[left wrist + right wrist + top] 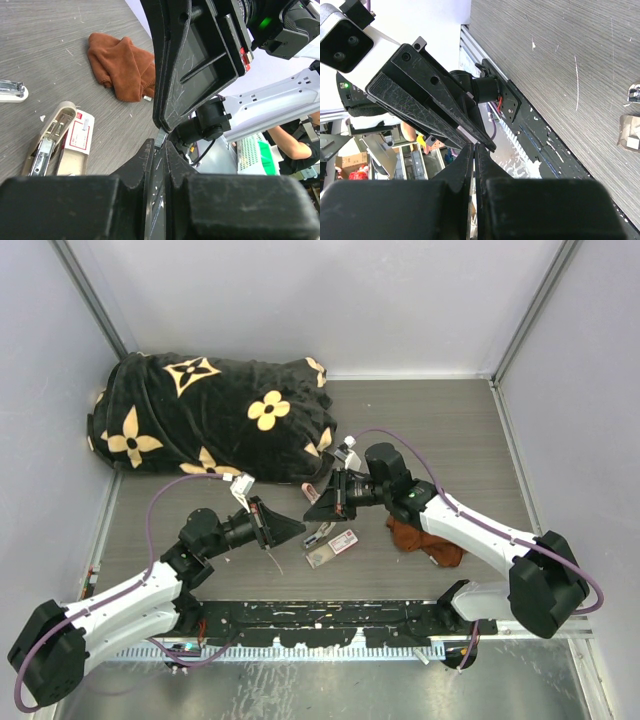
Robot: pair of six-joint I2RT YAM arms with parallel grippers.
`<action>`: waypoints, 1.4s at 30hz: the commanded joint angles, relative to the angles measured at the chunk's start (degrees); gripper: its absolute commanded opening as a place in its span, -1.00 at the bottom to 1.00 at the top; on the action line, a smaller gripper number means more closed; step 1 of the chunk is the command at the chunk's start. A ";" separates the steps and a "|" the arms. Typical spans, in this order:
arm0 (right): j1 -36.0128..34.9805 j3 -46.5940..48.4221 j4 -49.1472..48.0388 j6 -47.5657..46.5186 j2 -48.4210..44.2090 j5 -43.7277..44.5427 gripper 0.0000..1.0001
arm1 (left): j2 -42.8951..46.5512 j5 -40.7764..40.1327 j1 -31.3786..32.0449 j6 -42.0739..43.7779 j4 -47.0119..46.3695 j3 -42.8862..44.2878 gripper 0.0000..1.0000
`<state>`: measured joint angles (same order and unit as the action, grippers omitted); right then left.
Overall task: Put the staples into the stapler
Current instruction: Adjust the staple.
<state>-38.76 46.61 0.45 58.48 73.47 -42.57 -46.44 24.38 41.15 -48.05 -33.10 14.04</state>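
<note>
A thin silvery strip of staples [160, 138] is pinched between the jaws of my left gripper [161, 146], which is shut on it. My right gripper [314, 509] meets the left gripper [297, 528] tip to tip above the table. In the right wrist view my right gripper [474, 148] is shut, with only a thin pale line between its jaws, on the far end of the same strip. The stapler [51, 131] lies open on the table below, its metal channel showing. The white staple box [80, 136] with the red label lies right beside it.
A rust-brown cloth [425, 540] lies under the right arm. A black blanket [200, 415] with gold flowers fills the back left. A small white and metal piece [12, 90] lies apart from the stapler. A black rail [330, 620] runs along the near edge.
</note>
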 commanded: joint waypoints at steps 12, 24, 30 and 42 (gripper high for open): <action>0.11 -2.11 -5.22 -1.53 -1.39 0.31 -0.68 | 0.02 -0.90 0.28 -4.44 -3.48 2.30 -0.99; 0.17 -2.92 -5.93 -3.01 -2.15 -0.67 -0.63 | -3.21 -0.66 0.27 -11.28 -5.75 3.01 -0.99; 0.17 -3.10 -5.49 -3.65 -2.67 -1.02 -0.60 | -5.09 -0.47 0.27 -15.75 -7.82 2.69 -0.99; 1.07 -2.41 -1.08 -6.74 -4.11 -0.76 -0.46 | -5.56 0.30 0.26 -19.61 -8.76 2.30 -0.99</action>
<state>-38.37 43.27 -1.96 53.87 71.75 -42.35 -52.29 24.69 41.39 -66.37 -36.82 14.13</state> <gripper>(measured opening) 0.263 0.054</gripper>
